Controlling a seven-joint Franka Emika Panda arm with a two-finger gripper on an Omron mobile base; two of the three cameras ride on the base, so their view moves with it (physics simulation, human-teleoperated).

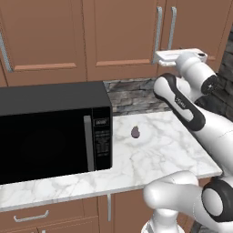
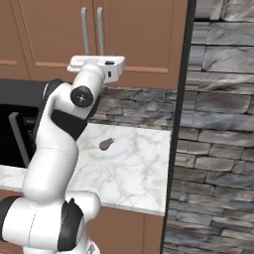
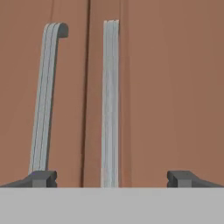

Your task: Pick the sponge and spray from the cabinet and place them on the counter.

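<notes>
The brown wooden cabinet [image 1: 123, 36] hangs above the counter with its doors shut. In the hand view two vertical silver bar handles, the left one [image 3: 43, 96] and the right one [image 3: 110, 105], stand on either side of the door seam. My gripper [image 3: 111, 177] faces the doors, open, with the right handle between its fingertips and a little farther off. Nothing is held. From the base, my white hand [image 1: 179, 55] sits raised at the level of the handles' lower ends [image 2: 100, 44]. The sponge and the spray are hidden. The white marble counter [image 1: 154, 154] lies below.
A large black microwave [image 1: 50, 132] takes up the counter's left part. A small dark purple egg-shaped object [image 1: 135, 132] lies in the middle of the marble. A grey stone wall [image 2: 218, 124] rises on the right. Drawer fronts [image 1: 32, 217] sit under the counter.
</notes>
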